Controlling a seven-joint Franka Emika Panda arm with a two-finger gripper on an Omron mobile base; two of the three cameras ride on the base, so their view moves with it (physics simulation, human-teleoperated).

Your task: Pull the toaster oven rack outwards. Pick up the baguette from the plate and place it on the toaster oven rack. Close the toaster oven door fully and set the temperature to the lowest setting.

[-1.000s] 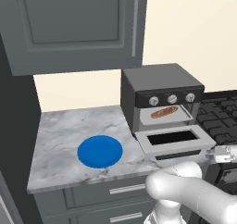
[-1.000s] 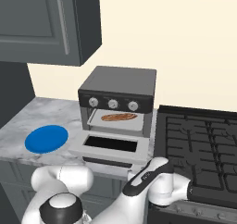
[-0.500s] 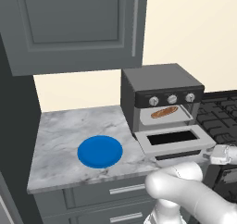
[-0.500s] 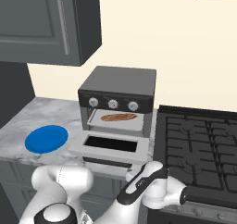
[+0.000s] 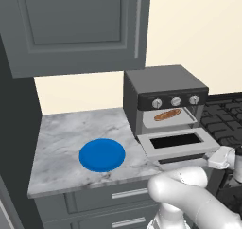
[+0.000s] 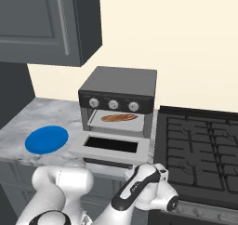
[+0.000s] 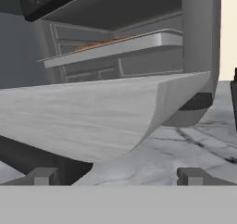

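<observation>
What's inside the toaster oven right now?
Inside the toaster oven, the baguette lies on the toaster oven rack. The toaster oven door hangs open, so the front shows; the deep back behind the bread can be seen too.

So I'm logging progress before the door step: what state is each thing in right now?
toaster oven door: open, folded down flat
toaster oven rack: inside the oven, carrying the baguette
baguette: lying on the rack
plate: bare, on the counter
end effector: open, low beside the door's front edge
</observation>
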